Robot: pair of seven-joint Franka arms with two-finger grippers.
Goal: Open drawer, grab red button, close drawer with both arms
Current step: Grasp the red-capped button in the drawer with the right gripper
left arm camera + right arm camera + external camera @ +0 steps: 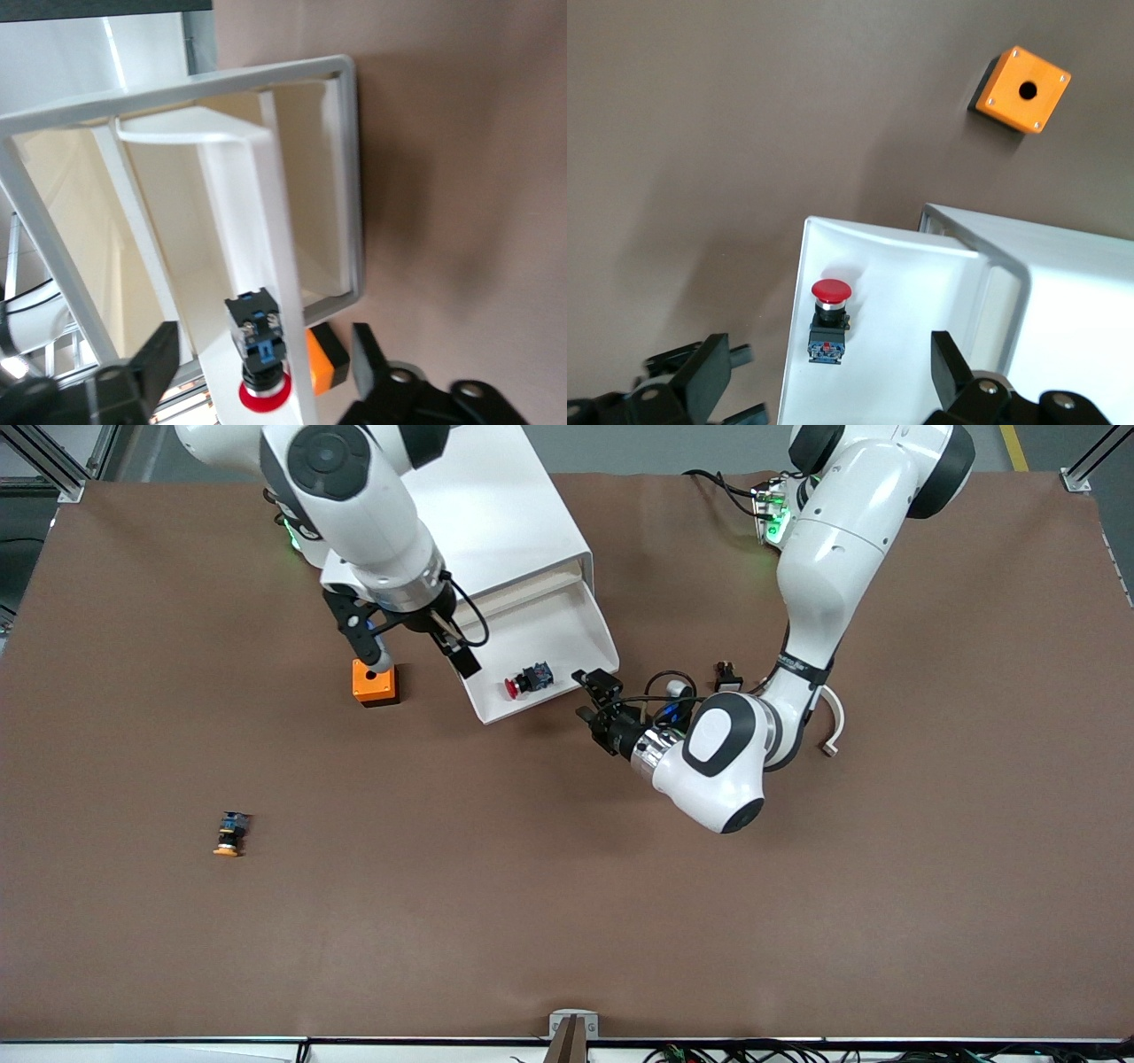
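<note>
The white drawer (567, 633) stands pulled out of the white cabinet (496, 505). The red-capped button (526, 681) lies on its side in the drawer near the front lip. My right gripper (421, 660) is open and empty above the drawer's edge toward the right arm's end; in the right wrist view the button (830, 319) lies below its gripper (828, 372). My left gripper (589, 698) is open and empty just off the drawer's front corner. In the left wrist view the button (261, 350) sits past the drawer's lip (292, 292), between the fingers (151, 363).
An orange box (376, 684) with a round hole sits beside the drawer toward the right arm's end. An orange-capped button (230, 834) lies nearer the front camera. A small black part (726, 677) and a beige hook (833, 731) lie by the left arm.
</note>
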